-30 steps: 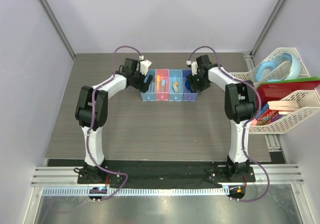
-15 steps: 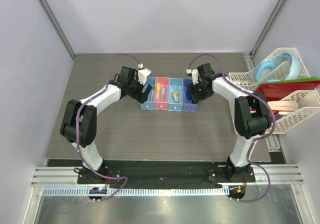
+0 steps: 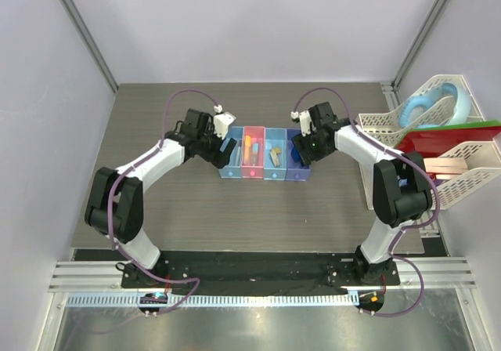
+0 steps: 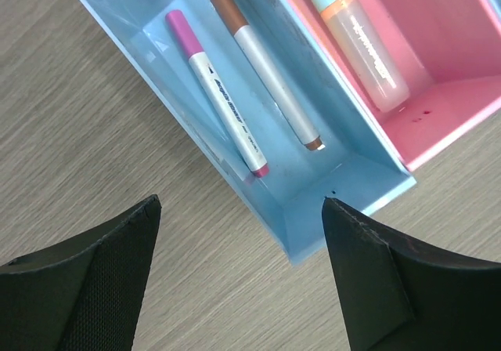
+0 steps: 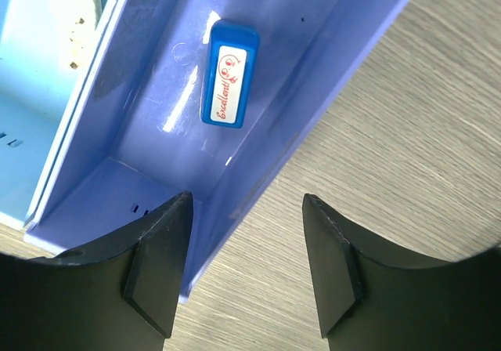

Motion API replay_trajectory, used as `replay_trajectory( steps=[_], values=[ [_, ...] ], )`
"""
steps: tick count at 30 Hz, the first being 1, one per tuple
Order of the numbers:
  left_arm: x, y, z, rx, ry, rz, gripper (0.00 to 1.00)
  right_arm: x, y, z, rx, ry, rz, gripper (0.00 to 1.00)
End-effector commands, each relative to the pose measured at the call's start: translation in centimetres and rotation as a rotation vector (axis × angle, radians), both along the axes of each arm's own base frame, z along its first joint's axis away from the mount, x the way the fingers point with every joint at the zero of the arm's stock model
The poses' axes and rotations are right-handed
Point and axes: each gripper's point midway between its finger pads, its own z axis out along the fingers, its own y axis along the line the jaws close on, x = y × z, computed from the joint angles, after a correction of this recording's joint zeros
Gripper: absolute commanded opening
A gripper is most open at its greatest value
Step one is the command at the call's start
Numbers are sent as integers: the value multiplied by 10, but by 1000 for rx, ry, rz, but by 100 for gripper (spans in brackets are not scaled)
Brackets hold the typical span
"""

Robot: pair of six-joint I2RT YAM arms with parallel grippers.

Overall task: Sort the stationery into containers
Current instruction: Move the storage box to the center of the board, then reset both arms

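pale lilac walls [image 3: 258,22], grey wood-grain table [image 3: 258,218], white baskets [image 3: 470,182] at right

Ahead of my left gripper [image 4: 241,206], the clear tube [image 4: 356,49] runs off the top edge. Overhead, my right gripper [image 3: 300,150] hides much of the purple box [image 3: 297,172]; its contents I can't make out there.
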Motion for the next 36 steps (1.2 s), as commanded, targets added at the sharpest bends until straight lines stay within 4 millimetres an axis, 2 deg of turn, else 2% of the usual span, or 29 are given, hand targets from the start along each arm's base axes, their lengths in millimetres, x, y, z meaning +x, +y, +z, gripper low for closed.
replay_trajectory(
  steps=[1, 2, 3, 5, 7, 9, 10, 12, 13, 14, 15, 16, 17, 18, 19, 20, 21, 23, 24, 28, 36],
  values=[
    [2, 0, 37, -21, -85, 3, 85, 14, 3, 45, 16, -112, 11, 66],
    [3, 2, 44, -16, -103, 6, 85, 15, 2, 51, 11, -126, 18, 68],
    [5, 6, 62, -11, -148, 9, 86, 16, 0, 67, 7, -158, 17, 70],
    [8, 9, 94, -29, -206, 12, 93, 17, -2, 88, 0, -194, 36, 85],
    [9, 14, 143, -74, -308, 31, 100, 13, -5, 120, 0, -227, 38, 99],
    [2, 19, 170, -96, -351, 39, 100, 9, -7, 143, 11, -268, 36, 100],
    [-6, 21, 194, -124, -399, 42, 100, 3, -8, 161, 28, -308, 33, 100],
    [-18, 28, 208, -129, -420, 50, 100, -9, -9, 175, 46, -318, 34, 100],
    [-30, 33, 224, -145, -456, 61, 100, -19, -6, 186, 78, -329, 51, 100],
    [-36, 37, 226, -141, -460, 67, 100, -28, -6, 191, 92, -326, 65, 100],
    [-46, 43, 217, -126, -441, 78, 100, -41, -7, 185, 97, -289, 70, 100],
    [-59, 50, 224, -134, -471, 88, 100, -52, -9, 193, 117, -314, 64, 100],
    [-67, 55, 221, -130, -478, 91, 100, -59, -10, 194, 128, -322, 61, 100],
    [-75, 59, 204, -114, -447, 93, 100, -68, -12, 180, 127, -296, 61, 100],
    [-80, 64, 198, -106, -439, 102, 100, -80, -14, 189, 147, -340, 63, 100],
    [-88, 70, 201, -114, -463, 114, 100, -86, -14, 176, 157, -328, 74, 100],
    [-92, 74, 186, -106, -443, 124, 100, -93, -14, 176, 168, -345, 87, 100],
    [-98, 82, 193, -140, -492, 160, 100, -105, -12, 176, 207, -375, 102, 100],
    [-101, 84, 183, -141, -483, 164, 100, -109, -9, 177, 226, -378, 112, 100],
    [-107, 90, 176, -150, -503, 175, 100, -115, -3, 181, 282, -392, 107, 100],
    [-113, 90, 174, -156, -505, 163, 100, -110, -2, 185, 288, -408, 99, 100]
  ],
)
